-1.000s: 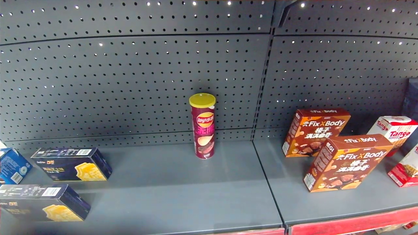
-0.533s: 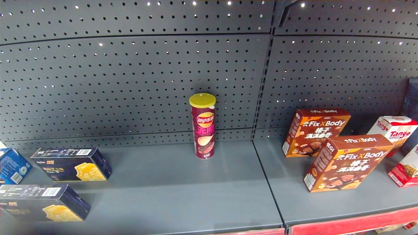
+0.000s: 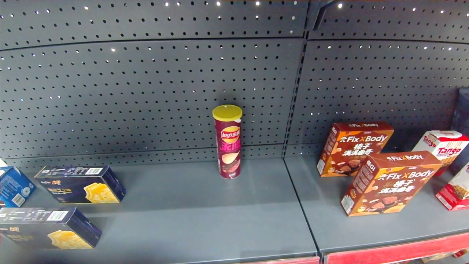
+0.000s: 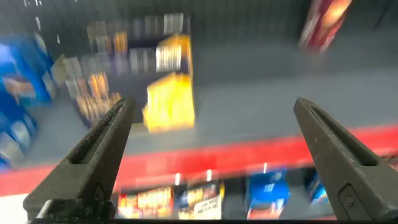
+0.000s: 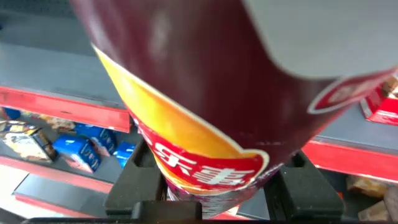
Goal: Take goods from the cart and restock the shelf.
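Head view: the grey pegboard (image 3: 146,91) is seen rising behind the shelf (image 3: 205,216). On the shelf, two brown boxes (image 3: 388,183) are set to the right, two dark blue boxes (image 3: 82,183) are laid to the left, and a standing can (image 3: 229,146) is placed upright near the middle, close to the back. In the right wrist view a maroon held can (image 5: 205,106) is clamped between the fingers of the right gripper (image 5: 214,186), before the shelf's red front edge. The left gripper (image 4: 214,102) is held with its fingers spread wide apart, facing the shelf.
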Motion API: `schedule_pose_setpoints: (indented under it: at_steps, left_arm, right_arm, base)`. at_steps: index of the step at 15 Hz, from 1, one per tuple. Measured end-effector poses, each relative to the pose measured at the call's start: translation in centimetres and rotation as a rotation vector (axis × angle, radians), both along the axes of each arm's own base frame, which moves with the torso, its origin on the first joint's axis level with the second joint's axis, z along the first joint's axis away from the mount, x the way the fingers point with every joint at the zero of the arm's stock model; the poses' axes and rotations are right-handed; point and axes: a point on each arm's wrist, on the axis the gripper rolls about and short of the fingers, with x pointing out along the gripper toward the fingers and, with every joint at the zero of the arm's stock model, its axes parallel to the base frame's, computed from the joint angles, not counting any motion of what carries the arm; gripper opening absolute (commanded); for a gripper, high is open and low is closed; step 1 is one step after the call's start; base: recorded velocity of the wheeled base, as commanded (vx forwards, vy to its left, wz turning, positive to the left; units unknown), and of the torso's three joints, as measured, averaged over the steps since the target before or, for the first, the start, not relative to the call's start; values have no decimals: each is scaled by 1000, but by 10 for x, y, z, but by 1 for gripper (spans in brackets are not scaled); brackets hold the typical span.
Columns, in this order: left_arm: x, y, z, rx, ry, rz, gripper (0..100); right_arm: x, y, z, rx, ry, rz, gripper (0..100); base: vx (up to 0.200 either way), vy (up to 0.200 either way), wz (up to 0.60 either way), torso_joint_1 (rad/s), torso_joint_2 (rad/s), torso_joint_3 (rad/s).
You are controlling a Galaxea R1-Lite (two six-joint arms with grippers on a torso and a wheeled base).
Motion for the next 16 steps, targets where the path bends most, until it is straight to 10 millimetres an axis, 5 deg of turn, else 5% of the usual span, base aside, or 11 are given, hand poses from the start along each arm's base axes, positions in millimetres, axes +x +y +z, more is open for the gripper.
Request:
schedule_pose_setpoints:
  at_steps: [3,6,11,16]
  left_arm:
    - [9,-2,83,31,-18,-123,100]
    - [52,-8,124,59,114,-373,100]
    - [134,-29,123,43,162,-659,100]
    - [198,-46,96,-34,236,-901,100]
  right_arm:
    - [-1,0,-1,-3,-11,-16,0]
    - [-2,0,-2,-3,-11,-24,0]
    - [-2,0,-2,-4,-10,-23,0]
    - [-2,0,-2,-3,-14,-21,0]
  base:
    - [0,0,0,0,0,0]
    - [0,0,0,0,0,0]
    - [0,0,0,0,0,0]
    - [0,0,0,0,0,0]
